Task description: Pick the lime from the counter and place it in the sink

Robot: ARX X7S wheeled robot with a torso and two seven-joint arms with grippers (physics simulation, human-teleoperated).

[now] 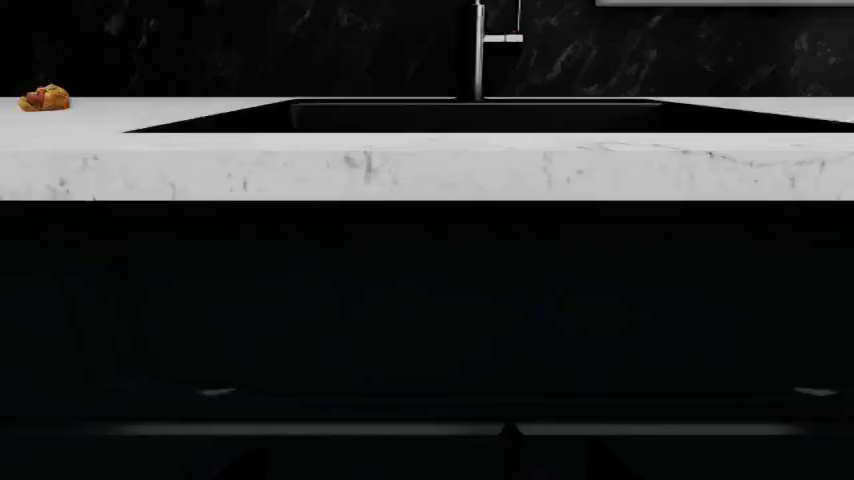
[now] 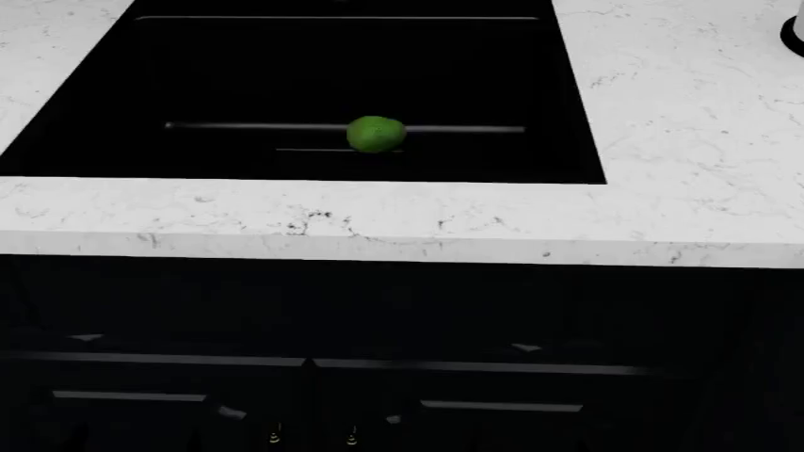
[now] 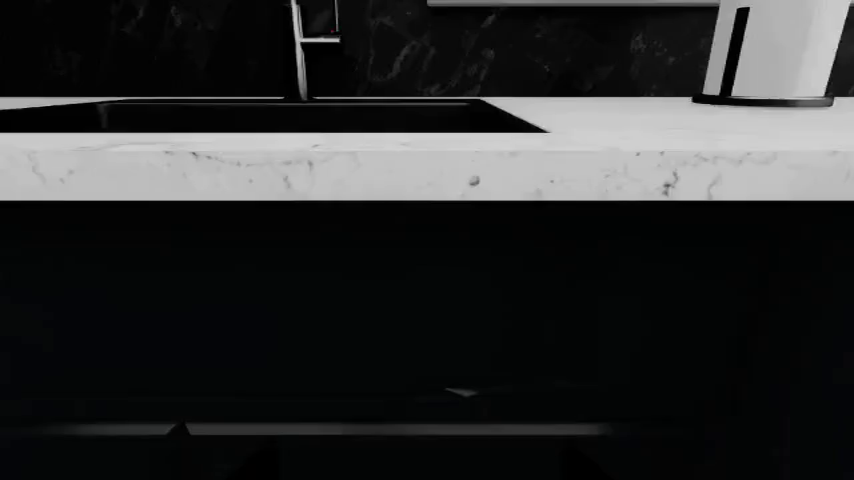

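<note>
Setting: dark kitchen front, with a black veined wall behind the counter (image 2: pixel 679 122) and near-black cabinets below it.
Counter: white marble-look slab with faint grey-black veins and a thick, squared front edge; smooth and flat.
Sink: the sink (image 2: pixel 151 94) is a large rectangular matte black basin cut into the slab, its front wall running along the counter's front edge; a thin grey bar (image 2: pixel 251 126) crosses it side to side.
Lime: the lime (image 2: pixel 376 134) is small, bright green, slightly oval and dimpled; it lies inside the basin, at the bar, about midway between the basin's side walls and nearer its front wall than its back.
Faucet: the faucet (image 1: pixel 481 50) is a slim metal-looking upright at the basin's back edge.
Other items: a small orange-brown object (image 1: pixel 44 98) sits on the counter well off to one side of the basin; a white cylinder on a dark base (image 3: pixel 774 50) stands on the counter on the other side.
Grippers: the dark fingertips of both grippers show faintly at the bottom edge of the wrist views, spread apart; both wrist cameras look level at the counter's front edge from slightly above the slab's top.
Progress: judged from where the fruit lies, the placing looks done.
Risk: a round fruit on a smooth basin may roll, though the walls should contain it.
Risk: arms raised from below could strike the thick stone edge.
</note>
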